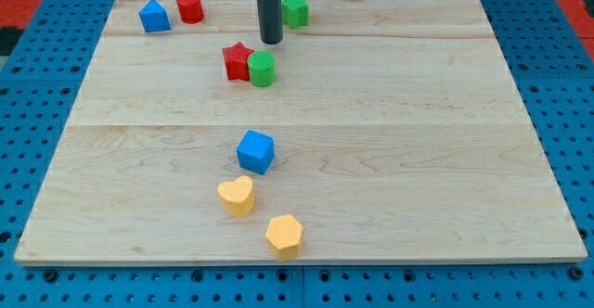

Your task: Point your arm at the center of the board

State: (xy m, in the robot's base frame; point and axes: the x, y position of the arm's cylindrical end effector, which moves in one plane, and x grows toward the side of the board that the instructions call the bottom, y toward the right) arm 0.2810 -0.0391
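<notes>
My tip is the lower end of a dark rod that comes down from the view's top. It rests on the wooden board near the top middle. It is just above the red star block and the green cylinder block, which touch each other. A green star-like block sits just right of the rod. A blue cube lies near the board's middle, well below the tip.
A blue triangle block and a red cylinder block sit at the top left. A yellow heart block and a yellow hexagon block lie near the bottom edge. Blue pegboard surrounds the board.
</notes>
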